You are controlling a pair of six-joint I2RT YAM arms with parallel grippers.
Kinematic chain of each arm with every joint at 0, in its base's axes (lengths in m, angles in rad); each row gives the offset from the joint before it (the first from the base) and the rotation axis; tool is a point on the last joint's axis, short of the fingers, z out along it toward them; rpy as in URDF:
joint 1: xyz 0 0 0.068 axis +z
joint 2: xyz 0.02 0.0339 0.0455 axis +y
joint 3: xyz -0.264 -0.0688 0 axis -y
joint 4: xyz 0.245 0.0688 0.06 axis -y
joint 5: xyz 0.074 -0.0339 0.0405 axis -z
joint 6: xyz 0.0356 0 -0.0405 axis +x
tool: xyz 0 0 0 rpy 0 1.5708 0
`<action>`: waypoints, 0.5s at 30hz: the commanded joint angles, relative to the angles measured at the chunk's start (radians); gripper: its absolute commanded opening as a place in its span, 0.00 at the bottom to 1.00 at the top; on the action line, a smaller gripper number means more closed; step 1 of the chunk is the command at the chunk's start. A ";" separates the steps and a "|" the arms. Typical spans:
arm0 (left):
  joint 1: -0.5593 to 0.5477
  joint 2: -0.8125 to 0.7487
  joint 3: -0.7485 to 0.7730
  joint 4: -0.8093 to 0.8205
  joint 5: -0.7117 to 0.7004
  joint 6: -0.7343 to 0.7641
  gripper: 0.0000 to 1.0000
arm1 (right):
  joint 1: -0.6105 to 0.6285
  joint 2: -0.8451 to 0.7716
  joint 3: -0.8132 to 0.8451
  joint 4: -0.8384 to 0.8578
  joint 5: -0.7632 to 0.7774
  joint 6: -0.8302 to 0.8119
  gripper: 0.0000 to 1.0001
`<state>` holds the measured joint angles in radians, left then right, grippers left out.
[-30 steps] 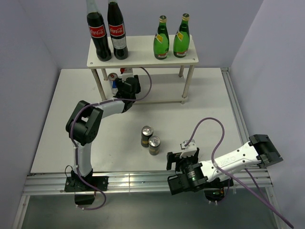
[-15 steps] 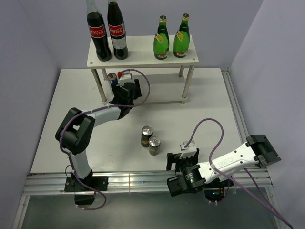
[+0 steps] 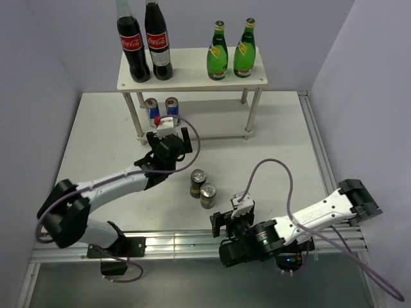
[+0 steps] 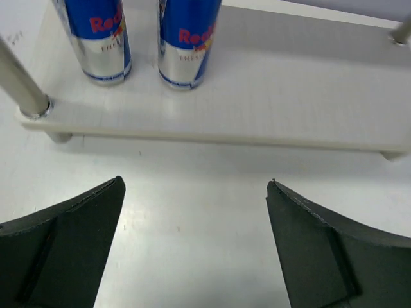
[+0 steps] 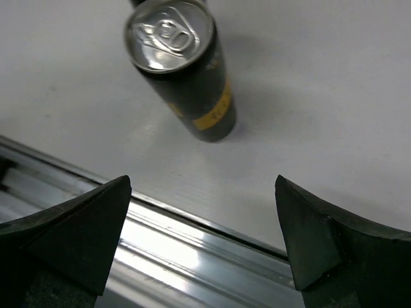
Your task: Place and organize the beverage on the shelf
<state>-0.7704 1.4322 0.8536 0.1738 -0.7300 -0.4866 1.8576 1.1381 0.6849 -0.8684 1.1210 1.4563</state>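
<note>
The white shelf [image 3: 192,67] holds two green bottles [image 3: 218,58] on its top board. Two blue-and-silver cans [image 3: 161,106] stand side by side on the left of its lower board. In the left wrist view these cans [image 4: 186,38] stand on the lower board [image 4: 270,102]. My left gripper [image 3: 169,133] is open and empty above the table just in front of that board; its jaws [image 4: 194,181] hold nothing. Two dark gold-banded cans [image 3: 203,188] stand mid-table. My right gripper [image 3: 223,222] is open and empty over the near edge; it [image 5: 202,179] faces one dark can [image 5: 186,70].
Two tall cola bottles [image 3: 144,45] stand on the left of the top board. Thin shelf legs [image 3: 136,119] stand at its corners, one [image 4: 22,90] close to the left can. A metal rail [image 5: 192,256] runs along the table's near edge below my right gripper.
My left gripper has pulled back from the lower board toward the table's front, and both blue-and-silver cans now show there. My right gripper has shifted slightly left.
</note>
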 commanded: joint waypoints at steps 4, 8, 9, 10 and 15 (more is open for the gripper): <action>-0.085 -0.365 -0.105 -0.230 -0.051 -0.115 0.99 | -0.112 -0.212 -0.162 0.688 -0.121 -0.568 1.00; -0.130 -0.527 -0.152 -0.386 -0.075 -0.142 0.99 | -0.228 -0.121 -0.147 0.808 -0.210 -0.713 1.00; -0.132 -0.551 -0.162 -0.414 -0.080 -0.148 0.99 | -0.245 -0.066 -0.137 0.827 -0.223 -0.724 1.00; -0.133 -0.594 -0.165 -0.463 -0.086 -0.162 0.99 | -0.268 -0.037 -0.127 0.851 -0.239 -0.734 1.00; -0.171 -0.685 -0.171 -0.585 -0.149 -0.233 0.99 | -0.327 0.156 -0.059 0.865 -0.227 -0.709 1.00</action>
<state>-0.9100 0.7784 0.6888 -0.2840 -0.8204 -0.6525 1.5578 1.2259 0.5690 -0.0875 0.8959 0.7853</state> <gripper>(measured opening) 0.993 0.999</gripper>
